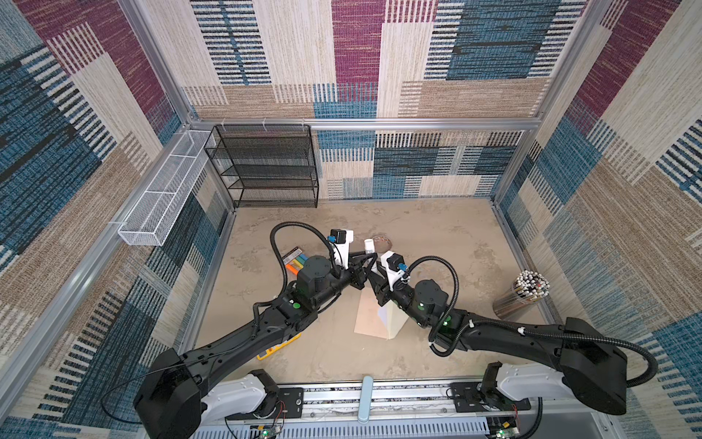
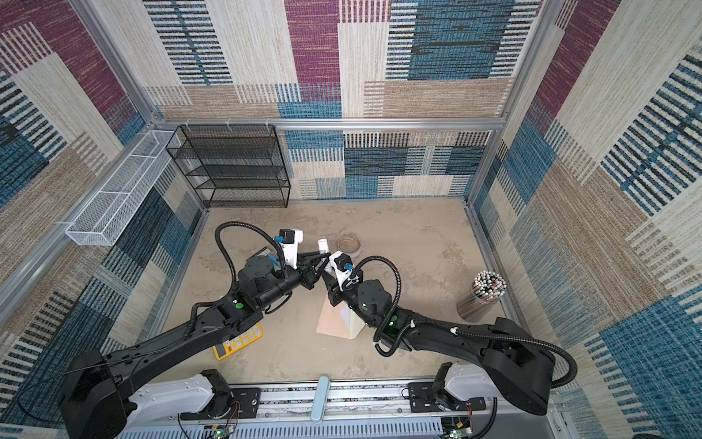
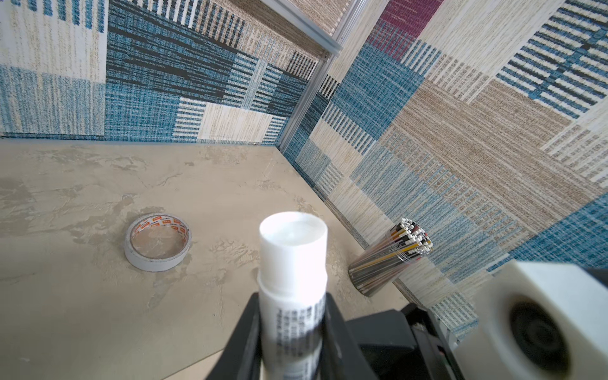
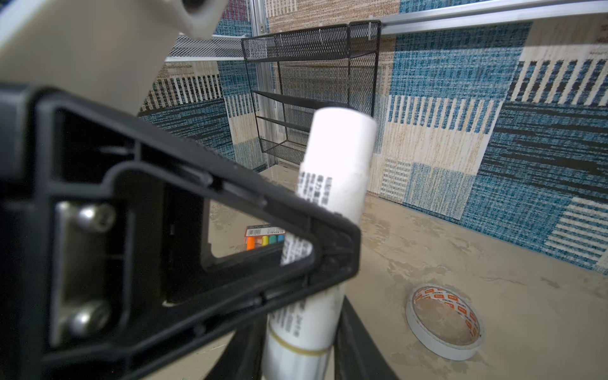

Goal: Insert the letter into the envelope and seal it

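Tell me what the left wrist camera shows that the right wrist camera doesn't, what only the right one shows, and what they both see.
Only the left wrist view: the cup of pencils near the side wall.
Only the right wrist view: the black mesh shelf, the white mesh basket beside it, and the pack of coloured markers on the table.
Both: the white glue stick, clamped in the left gripper, and the tape roll lying flat on the table.

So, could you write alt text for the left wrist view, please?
The left hand grips a white cylindrical glue stick, close to the camera. Behind it, a white tape roll and a clear cup of pencils sit on the beige table.
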